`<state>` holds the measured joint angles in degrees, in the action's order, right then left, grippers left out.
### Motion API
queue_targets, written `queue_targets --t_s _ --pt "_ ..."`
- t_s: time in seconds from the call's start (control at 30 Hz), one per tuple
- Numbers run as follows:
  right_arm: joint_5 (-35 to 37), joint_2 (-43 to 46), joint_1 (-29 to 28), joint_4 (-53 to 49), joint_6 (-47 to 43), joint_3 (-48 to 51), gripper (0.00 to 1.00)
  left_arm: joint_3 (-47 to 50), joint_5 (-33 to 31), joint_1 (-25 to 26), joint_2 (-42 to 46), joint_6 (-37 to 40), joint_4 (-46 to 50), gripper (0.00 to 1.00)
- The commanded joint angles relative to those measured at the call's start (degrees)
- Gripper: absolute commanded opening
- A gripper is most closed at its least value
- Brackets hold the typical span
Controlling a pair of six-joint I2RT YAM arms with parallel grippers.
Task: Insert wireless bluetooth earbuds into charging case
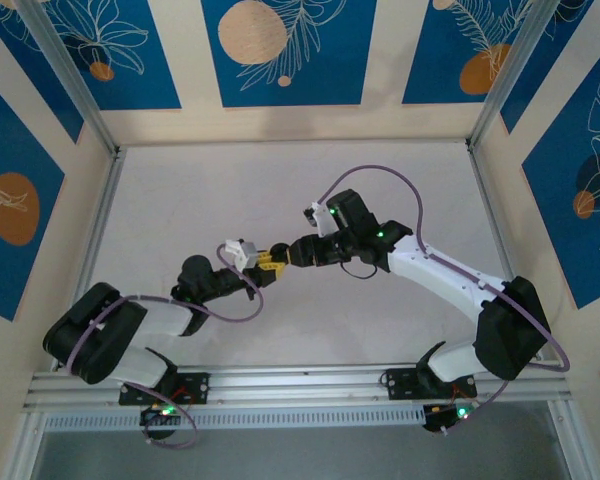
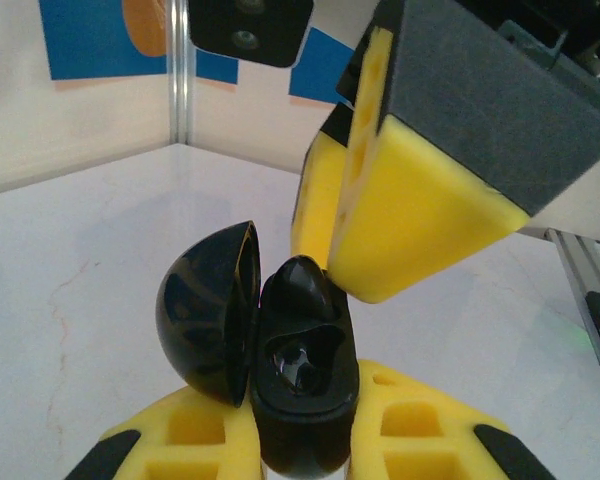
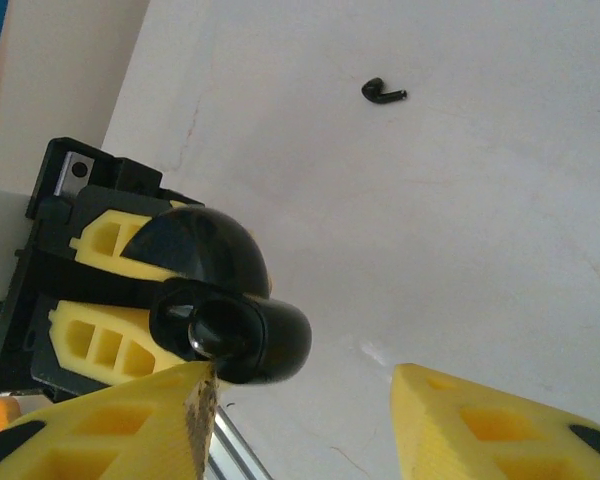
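**Left gripper clamps the open case; 1 black earbud lies loose beyond the right fingertips**

Left gripper (image 2: pixel 300 440) is closed hard on the black case (image 2: pixel 300 360), 1 yellow finger pressed to each flank of its lower half. The lid (image 2: pixel 205 320) is swung open to one side of those fingers, so the wells face the right gripper (image 3: pixel 300 400). I cannot tell whether a bud already sits in the glossy wells.

The right gripper's 2 fingers stand apart with nothing between them. 1 tip is just beside the case's rim, touching it or nearly so.

The earbud (image 3: pixel 383 92) lies on the table (image 3: pixel 460 220), well ahead of the right fingertips and well clear of the case.

Handling, as I judge it:
- The earbud looks tiny, light, hard and glossy, so it will likely slip or squirt from a flat pinch.
- The stem looks the best place to hold it, which leaves the bulb free to drop into a well.
- Little force is needed; too much could flick it away.
- The case is smooth and rounded, and could twist in the clamp if pushed from the side.

In the way are the raised lid beside the wells and the left fingers flanking the case. The only clear approach looks to be straight onto the open face.
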<state>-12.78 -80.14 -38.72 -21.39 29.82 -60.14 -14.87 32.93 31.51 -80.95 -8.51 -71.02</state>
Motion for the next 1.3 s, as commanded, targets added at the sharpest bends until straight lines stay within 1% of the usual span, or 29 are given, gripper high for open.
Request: queue_targets --t_s 0.0,0.1,0.23,0.4,0.53,0.67,0.8,0.9,1.07,1.17,1.27 --pt "-2.1 2.9 0.8 -0.9 -0.8 -2.8 0.50 0.3 -2.5 -1.9 3.0 -1.6 2.5 0.12" --pt "-0.3 3.0 1.7 -5.7 -1.4 -5.9 0.50 -0.5 -4.4 -3.7 6.6 -2.1 10.4 0.11" --pt "1.3 0.2 2.2 -10.4 -1.6 -10.3 0.50 -1.0 -8.5 -6.3 11.8 -2.8 19.6 0.11" --pt "1.1 -7.4 2.0 -14.0 -1.6 -16.2 0.49 -1.8 -13.9 -10.3 19.7 -4.6 33.0 0.11" --pt "1.6 -15.2 -0.1 -17.0 -5.2 -22.7 0.48 -3.2 -15.5 -14.0 25.0 -6.2 44.6 0.11" --pt "1.3 -23.2 -2.3 -19.4 -15.9 -30.1 0.46 -3.7 -16.1 -18.1 28.6 -7.8 52.0 0.12" --pt "0.0 -30.1 -2.9 -19.9 -28.9 -37.7 0.45 -3.6 -14.9 -23.5 29.3 -11.2 55.2 0.12" --pt "-1.2 -34.3 -2.7 -20.3 -37.8 -42.7 0.44 -3.3 -14.3 -26.5 29.5 -13.0 56.3 0.12" --pt "-2.9 -38.7 -2.9 -17.6 -54.2 -45.9 0.44 -2.4 -14.4 -29.3 30.3 -14.2 56.7 0.12" --pt "-3.3 -41.7 -2.9 -17.0 -62.0 -48.2 0.45 -2.4 -14.5 -30.7 30.5 -14.7 57.4 0.13" --pt "-7.8 -44.6 -2.9 -18.6 -73.4 -49.9 0.44 -2.6 -14.6 -31.8 30.5 -14.8 57.7 0.13"
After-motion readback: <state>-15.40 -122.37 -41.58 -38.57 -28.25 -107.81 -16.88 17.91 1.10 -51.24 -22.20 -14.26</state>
